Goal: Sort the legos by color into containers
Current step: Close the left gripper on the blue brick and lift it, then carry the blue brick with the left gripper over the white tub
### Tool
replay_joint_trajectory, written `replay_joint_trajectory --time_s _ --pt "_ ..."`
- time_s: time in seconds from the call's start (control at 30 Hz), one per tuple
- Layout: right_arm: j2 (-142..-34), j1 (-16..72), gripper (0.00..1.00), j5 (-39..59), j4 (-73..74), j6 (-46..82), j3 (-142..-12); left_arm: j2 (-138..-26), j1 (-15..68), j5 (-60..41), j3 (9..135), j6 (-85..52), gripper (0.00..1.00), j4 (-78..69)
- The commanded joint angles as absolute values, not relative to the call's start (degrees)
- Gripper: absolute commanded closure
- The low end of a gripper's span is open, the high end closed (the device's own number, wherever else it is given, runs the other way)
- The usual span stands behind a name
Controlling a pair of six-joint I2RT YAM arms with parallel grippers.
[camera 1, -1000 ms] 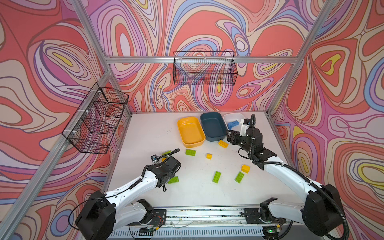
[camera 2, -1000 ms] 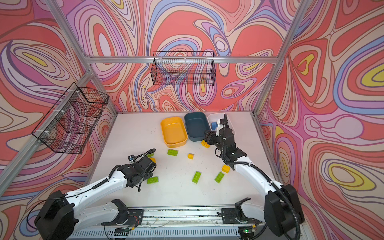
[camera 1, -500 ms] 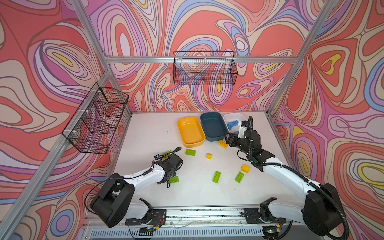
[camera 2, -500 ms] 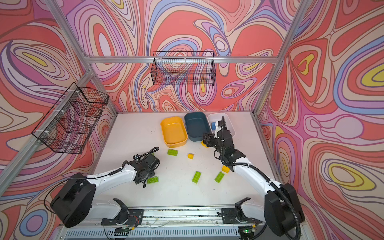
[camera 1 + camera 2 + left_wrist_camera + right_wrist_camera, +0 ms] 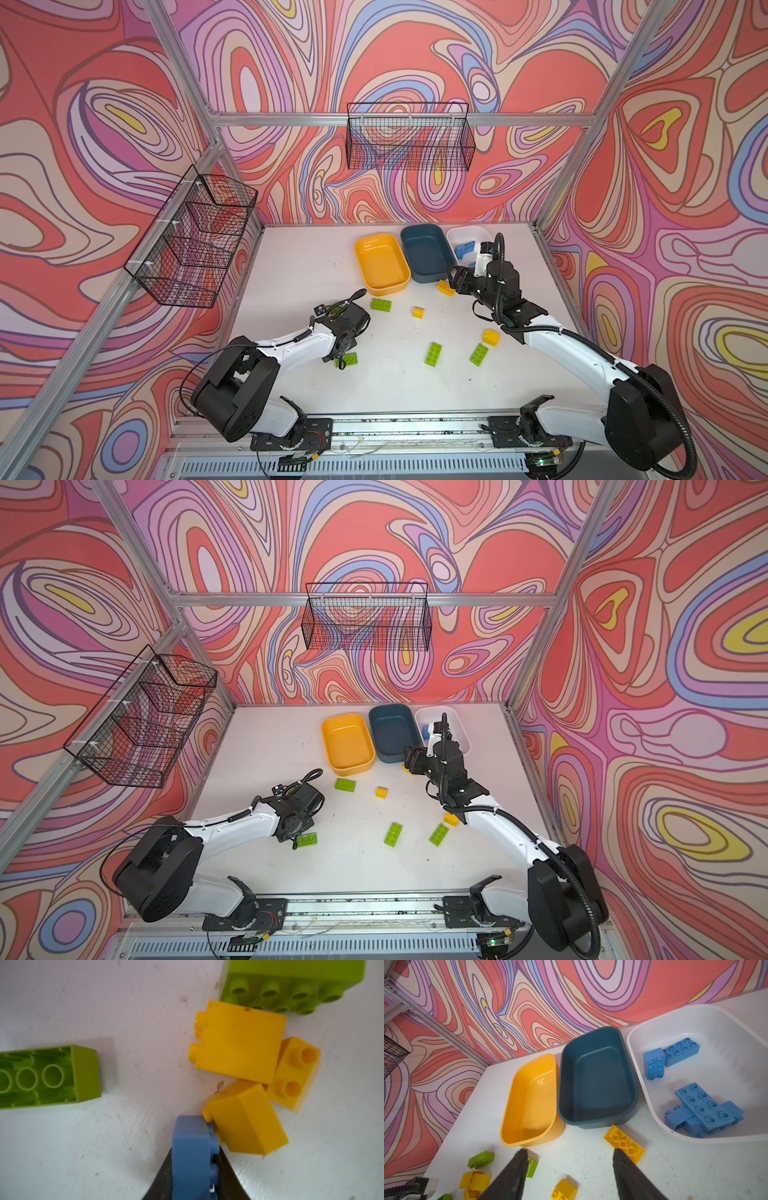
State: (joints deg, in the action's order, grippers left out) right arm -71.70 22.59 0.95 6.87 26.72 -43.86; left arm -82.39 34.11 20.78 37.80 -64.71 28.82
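While its jaws pinch a sky-blue plastic building brick from both sides, the left claw sits low over the white tabletop, closed on that brick. Just past the claw's tips, touching or nearly touching the blue studs, lies a sloped yellow plastic brick. The right claw hangs with jaws apart and nothing between them. A flat yellow brick lies upside down just beside one tip.

Likely risks: lifting could drag or tip the sloped yellow brick, since the studs crowd together. The white plastic tub, where blue belongs, is far from the left claw and directly ahead of the right claw, so the arms could meet on the way.

Counts:
- **Tubs:** three, namely the white tub, an orange-yellow plastic tub and a dark teal plastic tub. The last two are empty.
- **Blue bricks:** one in the left claw, plus at least four in the white tub, heaped too closely to be sure.
- **Yellow bricks:** six, with three huddled at the left claw's tips, one by the right claw, one loose between the claws and one beside the right arm.
- **Lime-green bricks:** four show in a top view. The wrist view shows two near the left claw, and a fifth may hide under the arm.
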Motion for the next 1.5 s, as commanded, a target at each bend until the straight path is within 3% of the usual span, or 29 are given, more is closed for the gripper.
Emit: replay_joint_trajectory --time_s 0.0,0.47,0.7,1.13,1.47 --pt "-71.38 23.23 0.32 1.33 8.19 27.28 -42.80 -82.99 33.75 21.20 39.79 -64.45 0.76 30.97" --pt "-70.53 23.58 0.32 6.79 11.56 32.83 -40.94 -71.82 36.12 19.64 47.28 -55.49 0.78 37.17" --pt "-67.49 23.60 0.32 10.59 11.73 36.29 -37.85 -72.67 37.52 13.64 56.29 -48.45 0.78 34.58" --pt "-55.32 23.63 0.32 11.79 3.94 35.36 -35.00 -95.36 38.06 3.47 82.50 -39.88 0.78 26.92" --pt "-50.20 23.61 0.32 14.81 2.11 34.77 -39.15 -124.00 37.96 -12.72 115.34 -37.83 0.78 24.10"
